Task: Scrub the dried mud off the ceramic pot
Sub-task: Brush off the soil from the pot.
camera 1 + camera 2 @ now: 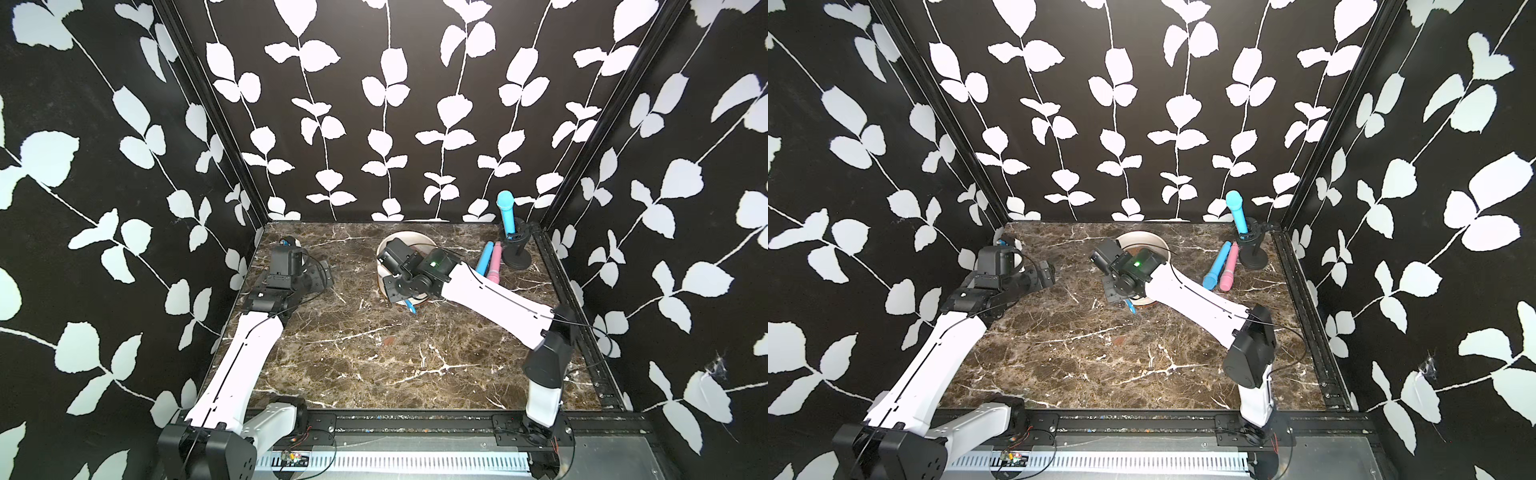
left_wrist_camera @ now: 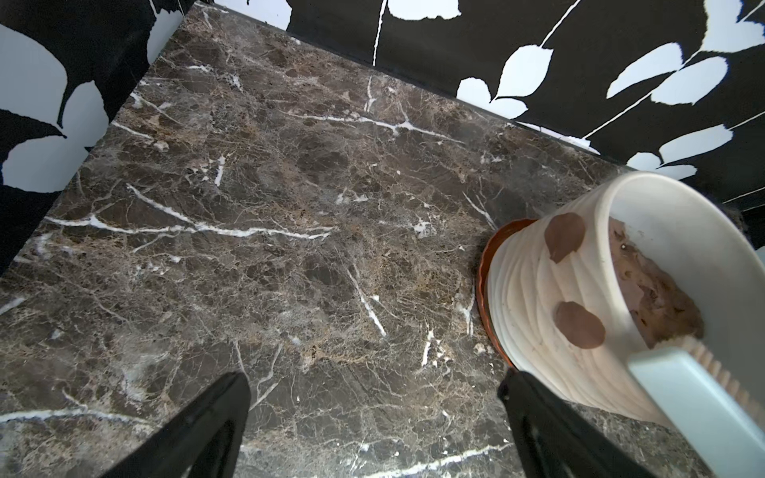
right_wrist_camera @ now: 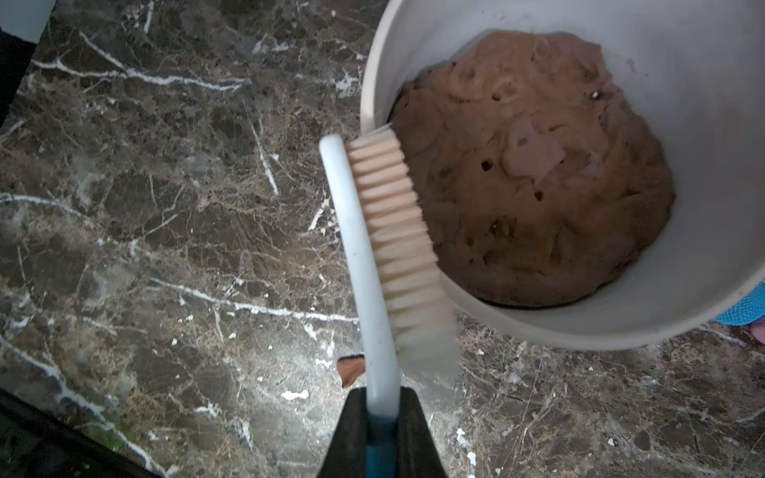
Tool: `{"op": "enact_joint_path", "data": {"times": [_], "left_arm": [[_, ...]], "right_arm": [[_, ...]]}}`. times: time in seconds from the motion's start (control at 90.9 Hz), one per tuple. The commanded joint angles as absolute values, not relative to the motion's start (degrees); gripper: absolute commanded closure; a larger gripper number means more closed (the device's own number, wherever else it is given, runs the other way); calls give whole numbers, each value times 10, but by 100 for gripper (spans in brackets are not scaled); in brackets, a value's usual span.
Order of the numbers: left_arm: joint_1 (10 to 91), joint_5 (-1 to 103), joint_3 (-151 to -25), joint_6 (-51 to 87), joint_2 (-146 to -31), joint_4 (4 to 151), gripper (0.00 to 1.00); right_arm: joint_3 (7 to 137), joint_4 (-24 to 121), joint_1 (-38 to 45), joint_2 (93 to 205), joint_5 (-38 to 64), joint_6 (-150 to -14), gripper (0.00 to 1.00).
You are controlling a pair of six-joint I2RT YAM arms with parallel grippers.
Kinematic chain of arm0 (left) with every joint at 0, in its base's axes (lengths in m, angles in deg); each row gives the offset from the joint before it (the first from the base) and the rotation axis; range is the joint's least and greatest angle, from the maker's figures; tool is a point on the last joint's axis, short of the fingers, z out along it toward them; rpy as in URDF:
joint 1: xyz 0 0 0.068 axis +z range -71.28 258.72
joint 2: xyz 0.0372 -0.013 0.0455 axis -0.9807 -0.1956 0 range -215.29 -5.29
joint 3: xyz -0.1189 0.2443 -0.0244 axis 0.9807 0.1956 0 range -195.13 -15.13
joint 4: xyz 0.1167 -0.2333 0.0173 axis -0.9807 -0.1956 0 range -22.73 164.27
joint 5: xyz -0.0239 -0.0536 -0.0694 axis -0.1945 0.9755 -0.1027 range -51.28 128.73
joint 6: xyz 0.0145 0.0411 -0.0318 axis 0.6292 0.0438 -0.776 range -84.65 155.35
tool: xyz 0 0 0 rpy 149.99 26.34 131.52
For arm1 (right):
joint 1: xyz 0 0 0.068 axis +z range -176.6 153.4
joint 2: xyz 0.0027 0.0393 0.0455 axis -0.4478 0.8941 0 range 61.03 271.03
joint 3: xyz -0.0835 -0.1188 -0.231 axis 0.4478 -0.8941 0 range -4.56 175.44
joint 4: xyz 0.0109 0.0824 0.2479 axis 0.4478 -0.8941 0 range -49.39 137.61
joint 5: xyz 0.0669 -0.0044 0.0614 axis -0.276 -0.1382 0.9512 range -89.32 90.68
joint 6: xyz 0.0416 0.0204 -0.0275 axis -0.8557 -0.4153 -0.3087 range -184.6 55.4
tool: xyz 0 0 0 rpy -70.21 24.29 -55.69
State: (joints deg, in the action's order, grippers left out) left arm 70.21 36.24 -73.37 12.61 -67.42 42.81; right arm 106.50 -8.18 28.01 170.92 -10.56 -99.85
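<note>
The ceramic pot (image 2: 534, 314) is cream-white and ribbed, stands on a terracotta saucer (image 2: 488, 256), and holds a lumpy brown soil mass (image 3: 534, 174). Its rim shows in both top views (image 1: 409, 237) (image 1: 1142, 237), at the back middle under the right arm. Two patches of dried mud (image 2: 564, 236) (image 2: 579, 324) stick to its outer wall. My right gripper (image 3: 383, 397) is shut on a white-handled brush (image 3: 364, 256). The brush's bristles (image 3: 401, 231) press on the pot's rim and side, close to the lower patch. My left gripper (image 2: 372, 380) stands open over bare marble, left of the pot.
A small reddish-brown flake (image 3: 351, 369) lies on the marble table (image 1: 374, 365) in front of the pot. A blue (image 1: 484, 259) and a pink (image 1: 494, 266) cylinder lie right of the pot. A black stand (image 1: 516, 259) holds a blue one. Patterned walls enclose three sides.
</note>
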Motion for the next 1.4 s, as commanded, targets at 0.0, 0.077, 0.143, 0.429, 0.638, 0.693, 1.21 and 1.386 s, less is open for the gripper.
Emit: {"op": "enact_joint_path", "data": {"times": [0.0, 0.077, 0.143, 0.429, 0.638, 0.693, 1.21, 1.386], "left_arm": [[706, 353, -720, 141, -659, 418, 2], [707, 346, -716, 149, -653, 410, 1], [708, 339, -709, 151, -643, 408, 2], [709, 311, -681, 149, -628, 412, 2], [709, 305, -675, 155, -633, 412, 1], [709, 301, -674, 158, -632, 411, 2], [709, 288, -660, 168, -628, 414, 1], [709, 285, -659, 170, -628, 413, 1]], "right_arm": [[1103, -105, 269, 1737, -165, -1031, 100], [1120, -114, 270, 1747, -131, -1038, 100], [1138, -127, 271, 1747, -104, -1043, 100], [1171, -140, 264, 1727, -42, -1097, 100], [1206, -146, 259, 1762, -14, -1176, 100], [1211, -146, 259, 1771, -3, -1197, 100], [1305, -192, 261, 1866, -66, -1206, 100], [1294, -203, 263, 1875, -132, -1188, 100]]}}
